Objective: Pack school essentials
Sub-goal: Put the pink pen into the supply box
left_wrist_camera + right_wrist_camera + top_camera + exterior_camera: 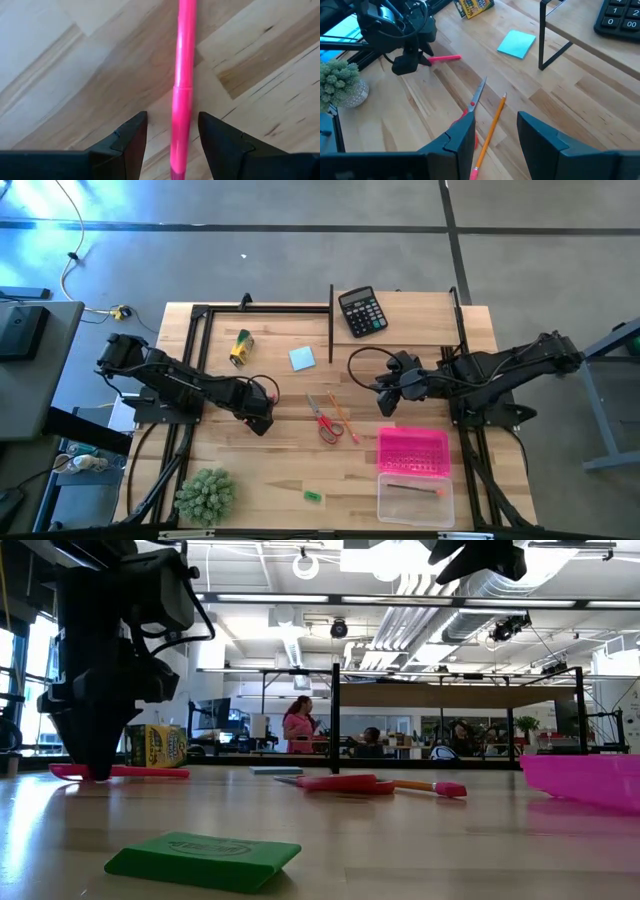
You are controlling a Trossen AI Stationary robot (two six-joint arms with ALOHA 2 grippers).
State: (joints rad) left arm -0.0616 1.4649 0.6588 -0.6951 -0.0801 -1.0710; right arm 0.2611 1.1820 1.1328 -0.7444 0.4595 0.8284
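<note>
Left wrist view says it all — pink pen lies on the bench between the left gripper jaws, its length running straight ahead (jaws open, gripping nothing yet).

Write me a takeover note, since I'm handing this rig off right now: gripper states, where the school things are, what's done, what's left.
Left gripper: down at the table, fingers open astride the pink pen, not gripping it.
Right gripper: raised near table centre, open, empty.
Done: one pencil-like item lies in the clear box; the pink tray looks empty.
Left on the table: scissors and orange pencil at centre, blue notepad, crayon box, green eraser near the front edge.
</note>
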